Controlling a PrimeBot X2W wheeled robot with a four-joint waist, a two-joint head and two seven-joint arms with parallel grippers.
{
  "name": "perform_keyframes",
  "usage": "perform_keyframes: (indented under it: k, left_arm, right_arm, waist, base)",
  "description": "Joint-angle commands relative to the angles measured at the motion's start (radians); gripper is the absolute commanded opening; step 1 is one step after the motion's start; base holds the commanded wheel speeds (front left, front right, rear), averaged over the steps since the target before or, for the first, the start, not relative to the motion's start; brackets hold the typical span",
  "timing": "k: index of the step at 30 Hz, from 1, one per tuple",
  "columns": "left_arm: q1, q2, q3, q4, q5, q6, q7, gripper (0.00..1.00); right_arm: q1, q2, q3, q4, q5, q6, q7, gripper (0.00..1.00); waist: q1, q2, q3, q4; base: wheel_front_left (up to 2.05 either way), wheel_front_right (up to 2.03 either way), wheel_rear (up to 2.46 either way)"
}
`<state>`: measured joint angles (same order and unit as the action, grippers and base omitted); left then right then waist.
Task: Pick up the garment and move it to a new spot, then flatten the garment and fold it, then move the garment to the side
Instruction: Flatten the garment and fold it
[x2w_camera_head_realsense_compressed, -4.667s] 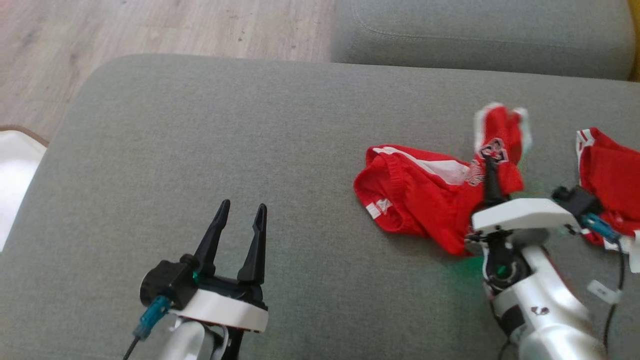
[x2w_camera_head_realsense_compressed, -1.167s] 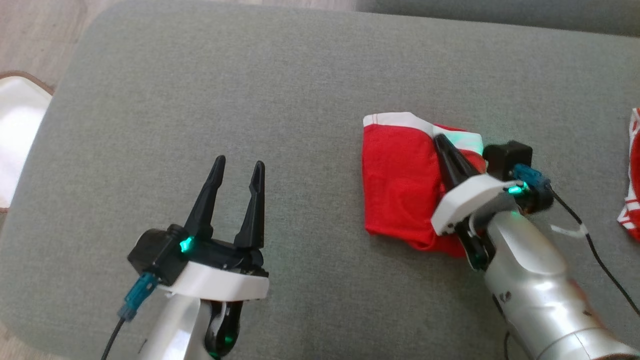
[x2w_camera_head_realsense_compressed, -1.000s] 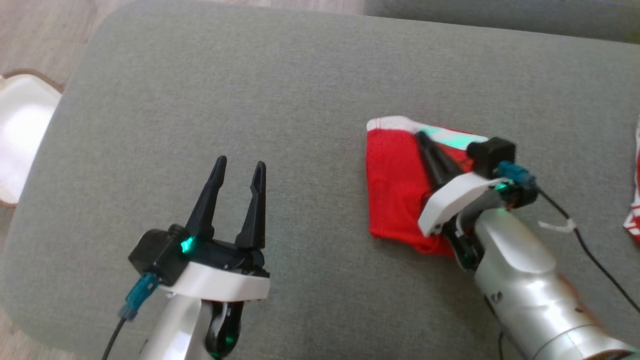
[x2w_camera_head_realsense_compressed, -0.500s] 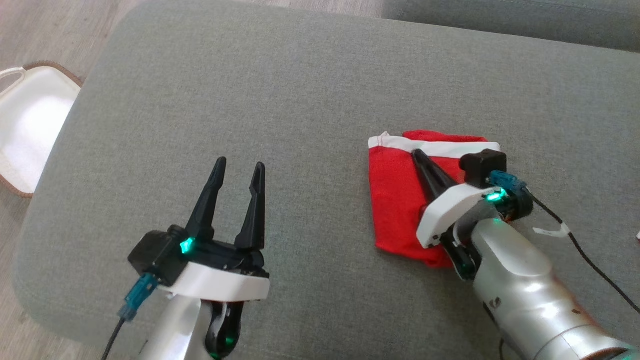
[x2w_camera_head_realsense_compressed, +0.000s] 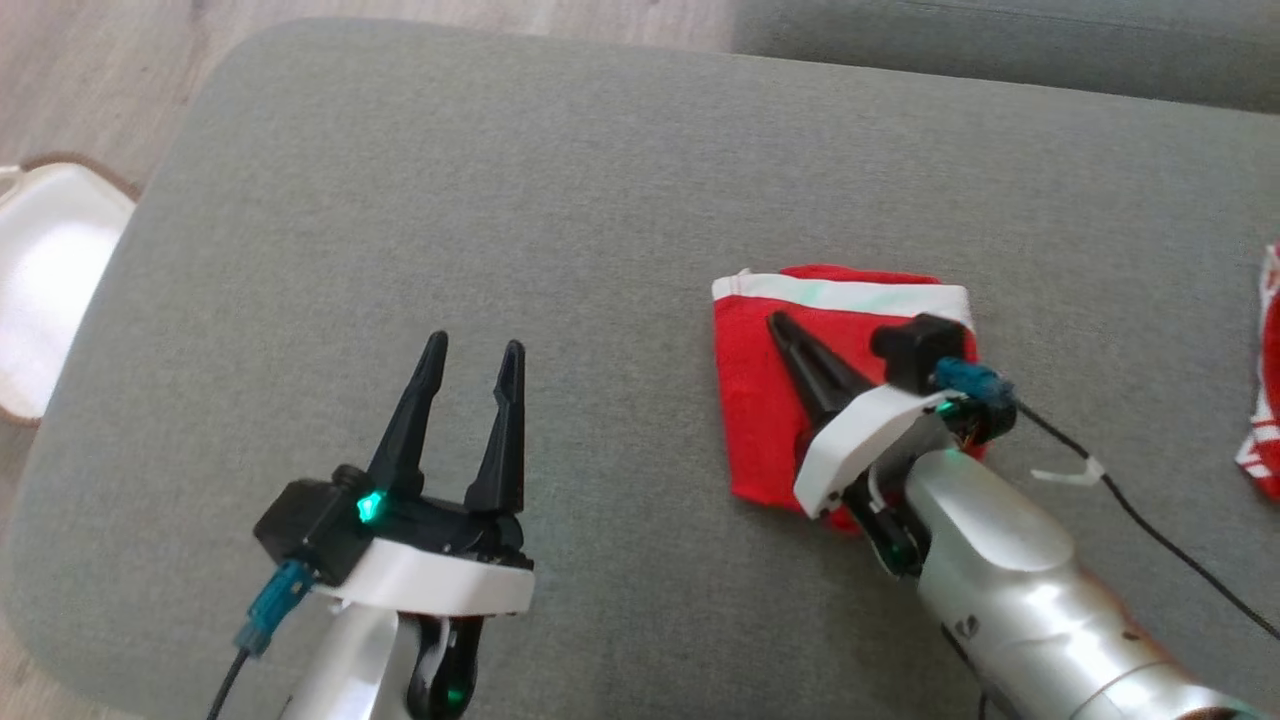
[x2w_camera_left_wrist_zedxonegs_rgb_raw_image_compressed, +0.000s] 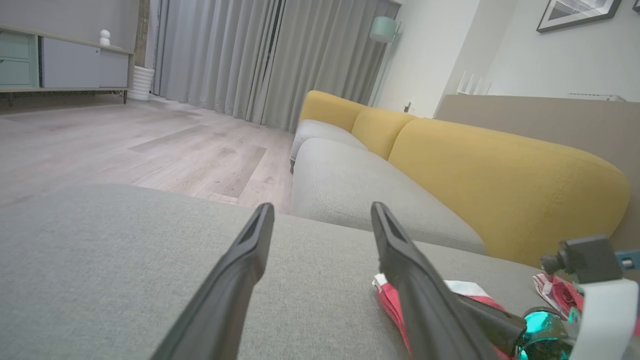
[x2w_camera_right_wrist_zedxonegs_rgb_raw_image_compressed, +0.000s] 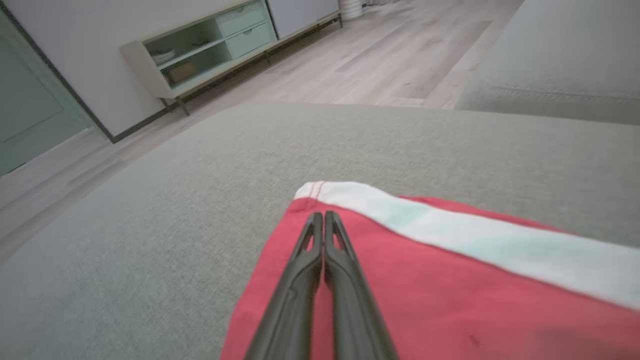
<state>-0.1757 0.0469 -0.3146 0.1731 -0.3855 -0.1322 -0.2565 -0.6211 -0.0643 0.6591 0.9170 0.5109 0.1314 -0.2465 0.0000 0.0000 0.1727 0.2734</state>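
Head view: the folded garment (x2w_camera_head_realsense_compressed: 755, 420) lay on the cushion's (x2w_camera_head_realsense_compressed: 600, 200) right half, under the right pincer (x2w_camera_head_realsense_compressed: 778, 325), whose fingers were pressed together, gripping nothing. The left pincer (x2w_camera_head_realsense_compressed: 475, 345) hung wide open and empty over the cushion's left half.

Left wrist view: the garment (x2w_camera_left_wrist_zedxonegs_rgb_raw_image_compressed: 390, 305) lay on the cushion (x2w_camera_left_wrist_zedxonegs_rgb_raw_image_compressed: 125, 260) beyond the left pincer's (x2w_camera_left_wrist_zedxonegs_rgb_raw_image_compressed: 322, 207) right finger.

Right wrist view: the right pincer's (x2w_camera_right_wrist_zedxonegs_rgb_raw_image_compressed: 320, 216) tips lay over the garment (x2w_camera_right_wrist_zedxonegs_rgb_raw_image_compressed: 450, 300), near its white band.

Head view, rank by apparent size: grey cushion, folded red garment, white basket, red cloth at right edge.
1. grey cushion
2. folded red garment, partly hidden
3. white basket, partly hidden
4. red cloth, cropped
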Motion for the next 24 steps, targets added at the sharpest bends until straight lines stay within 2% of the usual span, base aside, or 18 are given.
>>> perform_keyframes:
  k: [1, 5, 9, 15, 20, 21, 22, 23, 24]
  left_arm:
    - [-0.017, 0.003, 0.041, -0.032, 0.010, 0.002, -0.005, 1.00]
    - [-0.014, 0.003, 0.053, -0.037, 0.023, 0.002, -0.005, 1.00]
    - [-0.010, 0.003, 0.069, -0.046, 0.027, 0.002, -0.005, 1.00]
    - [0.006, 0.003, 0.084, -0.050, 0.030, 0.002, -0.005, 1.00]
    - [0.022, 0.003, 0.097, -0.038, 0.031, 0.002, -0.005, 1.00]
    - [0.026, 0.003, 0.098, -0.035, 0.032, 0.002, -0.005, 1.00]
    - [0.029, 0.003, 0.100, -0.033, 0.032, 0.002, -0.005, 1.00]
    - [0.033, 0.003, 0.101, -0.031, 0.031, 0.002, -0.005, 1.00]
    - [0.037, 0.003, 0.102, -0.031, 0.030, 0.002, -0.005, 1.00]
  right_arm:
    - [-0.016, 0.014, -0.001, -0.032, 0.008, -0.001, -0.010, 0.00]
    - [-0.026, 0.014, -0.061, -0.066, -0.011, -0.001, -0.014, 0.00]
    - [0.007, 0.014, -0.183, -0.149, -0.091, -0.001, -0.015, 0.00]
    - [0.135, 0.014, -0.383, -0.318, -0.202, -0.001, -0.015, 0.00]
    - [0.248, 0.014, -0.460, -0.435, -0.247, -0.001, -0.015, 0.00]
    - [0.268, 0.014, -0.475, -0.455, -0.249, -0.001, -0.015, 0.16]
    - [0.288, 0.014, -0.486, -0.473, -0.250, -0.001, -0.015, 0.73]
    - [0.307, 0.014, -0.495, -0.489, -0.251, -0.001, -0.015, 1.00]
    - [0.325, 0.014, -0.505, -0.507, -0.252, -0.001, -0.015, 1.00]
  waist:
    - [0.0000, 0.0000, -0.006, -0.015]
    - [0.0000, 0.0000, -0.019, -0.057]
    - [0.0000, 0.0000, -0.032, -0.104]
    - [0.0000, 0.0000, -0.058, -0.167]
    - [0.0000, 0.0000, -0.078, -0.211]
    - [0.0000, 0.0000, -0.082, -0.217]
    - [0.0000, 0.0000, -0.087, -0.222]
    - [0.0000, 0.0000, -0.090, -0.226]
    - [0.0000, 0.0000, -0.093, -0.229]
  base:
    - [0.00, 0.00, 0.00]
    - [0.00, 0.00, 0.00]
    - [0.00, 0.00, 0.00]
    - [0.00, 0.00, 0.00]
    - [0.00, 0.00, 0.00]
    - [0.00, 0.00, 0.00]
    - [0.00, 0.00, 0.00]
    - [0.00, 0.00, 0.00]
    - [0.00, 0.00, 0.00]
